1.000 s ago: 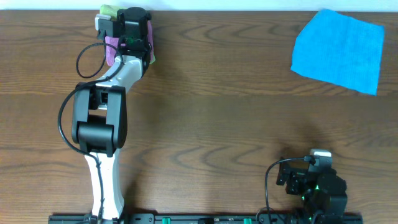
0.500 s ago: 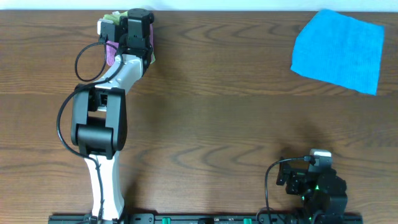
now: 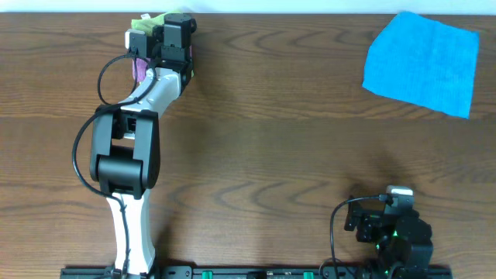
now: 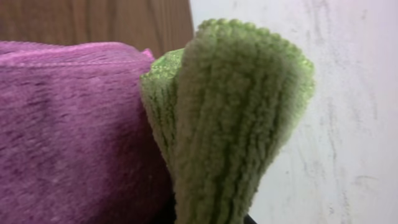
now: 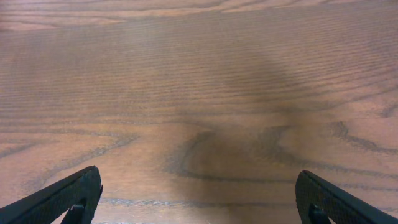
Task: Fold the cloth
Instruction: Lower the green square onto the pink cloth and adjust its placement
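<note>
The cloth (image 3: 152, 18) is lime yellow-green terry and shows as a small bunch at the table's far left edge, mostly hidden under my left gripper (image 3: 161, 29). In the left wrist view the cloth (image 4: 236, 112) is a doubled-over flap rising from the jaws, close to the lens. The left gripper appears shut on it, with its fingers hidden by the fabric. My right gripper (image 5: 199, 180) is open and empty over bare wood at the near right (image 3: 385, 217).
A pinkish-purple folded cloth (image 4: 68, 137) lies right against the green one, under the left wrist (image 3: 139, 70). A bright blue cloth (image 3: 425, 62) lies flat at the far right. A white wall lies beyond the table's far edge.
My left gripper has shifted slightly downward and the green cloth has moved a little right with it. The right arm has not moved.
</note>
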Controlling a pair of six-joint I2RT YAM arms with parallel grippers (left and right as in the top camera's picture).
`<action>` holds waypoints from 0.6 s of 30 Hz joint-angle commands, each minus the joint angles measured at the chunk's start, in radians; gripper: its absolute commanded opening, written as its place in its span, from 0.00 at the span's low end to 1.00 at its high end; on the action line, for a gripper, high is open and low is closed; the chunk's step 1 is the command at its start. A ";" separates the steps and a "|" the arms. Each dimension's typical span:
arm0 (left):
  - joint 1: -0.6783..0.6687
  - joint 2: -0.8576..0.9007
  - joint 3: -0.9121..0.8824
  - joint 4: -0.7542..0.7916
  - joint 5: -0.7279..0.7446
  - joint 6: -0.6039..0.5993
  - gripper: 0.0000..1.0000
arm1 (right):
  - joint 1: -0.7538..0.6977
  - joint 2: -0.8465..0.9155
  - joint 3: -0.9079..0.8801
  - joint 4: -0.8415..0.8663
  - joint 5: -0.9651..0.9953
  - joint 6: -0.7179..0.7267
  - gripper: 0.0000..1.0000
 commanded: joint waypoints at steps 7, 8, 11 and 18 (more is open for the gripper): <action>-0.003 -0.067 0.018 -0.072 -0.008 -0.027 0.95 | -0.005 -0.009 -0.007 -0.002 -0.003 0.015 0.99; -0.003 -0.067 0.018 -0.073 -0.008 -0.026 0.95 | -0.005 -0.009 -0.007 -0.002 -0.003 0.015 0.99; -0.004 -0.068 0.018 -0.073 -0.006 -0.027 0.95 | -0.005 -0.009 -0.007 -0.002 -0.003 0.015 0.99; -0.006 -0.133 0.018 -0.261 0.023 -0.068 0.95 | -0.005 -0.009 -0.007 -0.002 -0.003 0.015 0.99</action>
